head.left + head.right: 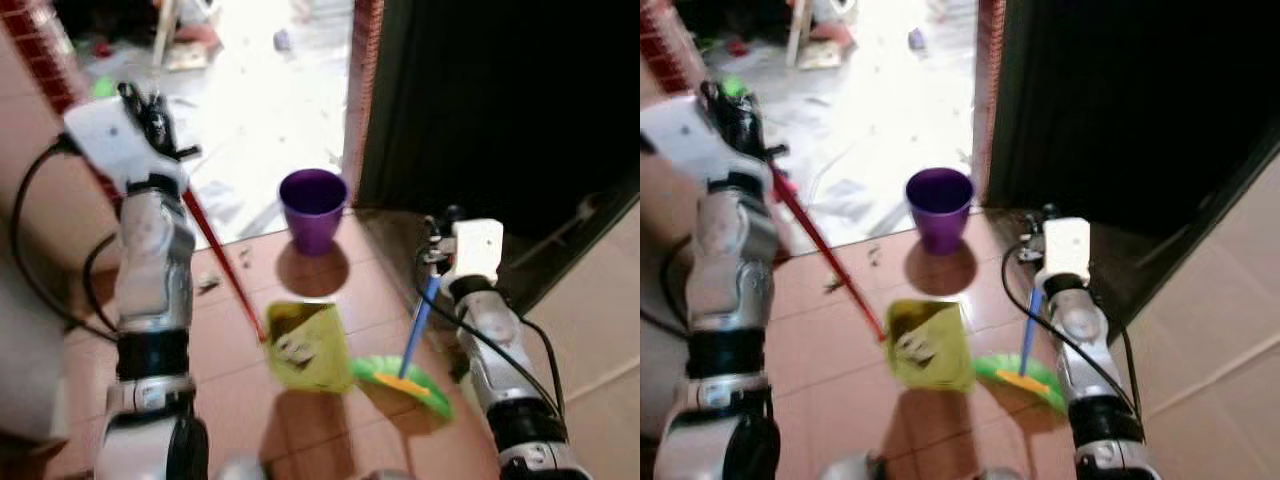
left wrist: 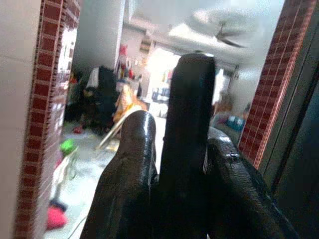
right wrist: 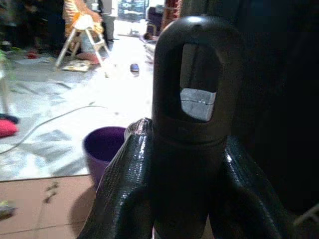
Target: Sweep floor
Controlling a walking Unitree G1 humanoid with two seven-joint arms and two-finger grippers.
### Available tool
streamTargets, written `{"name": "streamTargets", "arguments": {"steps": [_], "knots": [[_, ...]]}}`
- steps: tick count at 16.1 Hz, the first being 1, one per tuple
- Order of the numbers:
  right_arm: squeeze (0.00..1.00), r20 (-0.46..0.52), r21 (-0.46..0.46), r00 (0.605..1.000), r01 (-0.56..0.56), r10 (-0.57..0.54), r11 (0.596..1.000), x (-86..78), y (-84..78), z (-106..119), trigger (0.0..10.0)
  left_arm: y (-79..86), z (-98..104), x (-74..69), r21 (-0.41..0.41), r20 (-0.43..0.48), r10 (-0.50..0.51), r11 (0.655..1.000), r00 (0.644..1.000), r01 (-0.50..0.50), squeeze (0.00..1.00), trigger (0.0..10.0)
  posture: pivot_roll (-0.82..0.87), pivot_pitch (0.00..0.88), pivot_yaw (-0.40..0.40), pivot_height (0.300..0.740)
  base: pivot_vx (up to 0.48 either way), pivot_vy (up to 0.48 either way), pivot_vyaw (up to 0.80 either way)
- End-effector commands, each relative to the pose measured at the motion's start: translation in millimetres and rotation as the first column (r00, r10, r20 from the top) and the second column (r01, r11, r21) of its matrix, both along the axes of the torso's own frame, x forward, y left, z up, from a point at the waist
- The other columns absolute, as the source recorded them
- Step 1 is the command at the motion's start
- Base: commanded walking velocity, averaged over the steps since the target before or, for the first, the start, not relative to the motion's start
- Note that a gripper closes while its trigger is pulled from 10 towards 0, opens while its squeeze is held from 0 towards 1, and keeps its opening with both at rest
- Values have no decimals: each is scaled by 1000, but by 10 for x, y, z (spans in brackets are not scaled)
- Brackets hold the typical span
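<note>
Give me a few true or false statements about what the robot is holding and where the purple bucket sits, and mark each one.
1. The left gripper is shut on the red handle of the yellow-green dustpan. True.
2. The right gripper holds a broom with a red handle. False: its handle is blue, and the brush head is green.
3. The purple bucket lies tipped on its side. False: it stands upright near the doorway.
4. The dustpan holds some pale debris. True.
5. The broom head is inside the bucket. False: it rests on the tiled floor beside the dustpan.
</note>
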State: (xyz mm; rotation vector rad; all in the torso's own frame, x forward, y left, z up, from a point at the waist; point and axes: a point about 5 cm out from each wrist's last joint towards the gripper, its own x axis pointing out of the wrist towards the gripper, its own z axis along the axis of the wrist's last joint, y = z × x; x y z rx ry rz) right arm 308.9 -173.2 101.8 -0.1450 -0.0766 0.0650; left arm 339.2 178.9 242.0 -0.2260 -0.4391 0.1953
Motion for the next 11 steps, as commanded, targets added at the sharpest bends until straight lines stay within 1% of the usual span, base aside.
{"name": "streamTargets", "arguments": {"steps": [1, 2, 4, 8, 11], "knots": [[0, 31, -27, 999, -36, 37, 999, 28, 91, 70, 10000, 175, 305, -57, -20, 126, 68, 998, 990, -66, 0, 10000, -77, 0, 15, 740, 472, 0, 0], [0, 31, -28, 999, -36, 37, 999, 28, 92, 68, 10000, 180, 333, -56, -23, 134, 69, 998, 989, -66, 0, 10000, -78, 0, 15, 740, 472, 0, 0], [0, 25, -27, 999, -42, 43, 999, 27, 100, 55, 10000, 207, 489, -49, -20, 178, 71, 997, 981, -69, 0, 10000, -80, 0, 18, 740, 471, 0, 0], [0, 20, -27, 999, -46, 46, 999, 27, 97, 43, 10000, 243, 611, -51, -28, 211, 83, 996, 974, -79, 0, 10000, -78, 0, 17, 740, 442, 0, 0], [0, 22, -35, 998, -52, 53, 998, 31, 109, 47, 10000, 273, 818, -53, -50, 267, 87, 996, 960, -76, 0, 10000, -78, 0, 16, 740, 412, 244, 0]]}}
